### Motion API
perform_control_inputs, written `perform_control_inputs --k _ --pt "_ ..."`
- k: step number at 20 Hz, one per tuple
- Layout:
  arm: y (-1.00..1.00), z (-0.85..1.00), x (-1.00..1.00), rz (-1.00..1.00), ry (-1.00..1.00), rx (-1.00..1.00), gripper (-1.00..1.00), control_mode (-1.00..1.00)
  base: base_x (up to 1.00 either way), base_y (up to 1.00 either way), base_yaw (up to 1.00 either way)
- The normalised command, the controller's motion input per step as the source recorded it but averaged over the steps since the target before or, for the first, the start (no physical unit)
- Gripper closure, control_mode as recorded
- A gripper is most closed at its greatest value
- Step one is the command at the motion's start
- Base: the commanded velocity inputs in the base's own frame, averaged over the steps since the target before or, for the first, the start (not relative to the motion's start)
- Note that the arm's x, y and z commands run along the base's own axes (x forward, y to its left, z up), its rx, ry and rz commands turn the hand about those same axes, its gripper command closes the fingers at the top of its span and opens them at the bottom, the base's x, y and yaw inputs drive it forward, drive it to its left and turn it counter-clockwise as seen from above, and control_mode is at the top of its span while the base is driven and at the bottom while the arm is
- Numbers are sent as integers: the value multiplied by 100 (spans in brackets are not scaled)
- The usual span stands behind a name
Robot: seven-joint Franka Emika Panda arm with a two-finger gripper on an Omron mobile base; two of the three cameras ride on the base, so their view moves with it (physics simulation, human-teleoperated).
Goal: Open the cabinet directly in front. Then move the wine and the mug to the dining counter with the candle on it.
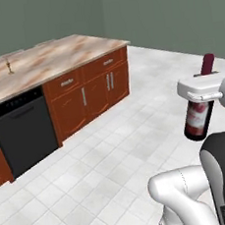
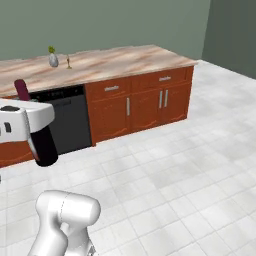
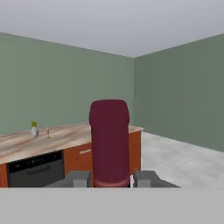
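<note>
The fingers (image 3: pixel 78 178) were clamped on the neck of the wine (image 1: pixel 199 117), which hung upright in mid-air above the tiled floor (image 1: pixel 105 164), well apart from the surface (image 2: pixel 115 62). Smooth glass and a slick red capsule offered little purchase; a jolt from the driving base could let the heavy bottle slip or swing. The slender brass candle (image 2: pixel 69 62) stood just beside a grey vase (image 2: pixel 53 60) on veined marble, easily toppled at set-down.

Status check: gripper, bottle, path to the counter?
Gripper shut on wine, carried upright. Dining counter ahead, candle on it. Open tiled floor between.
</note>
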Motion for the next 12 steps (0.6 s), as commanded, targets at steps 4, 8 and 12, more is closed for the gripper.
perform_control_inputs --k 4,8,12 --pt "0 0 0 0 0 0 100 100 49 -11 36" --pt "0 0 0 0 0 0 100 100 65 -23 34" --pt "0 0 0 0 0 0 100 100 62 -50 30"
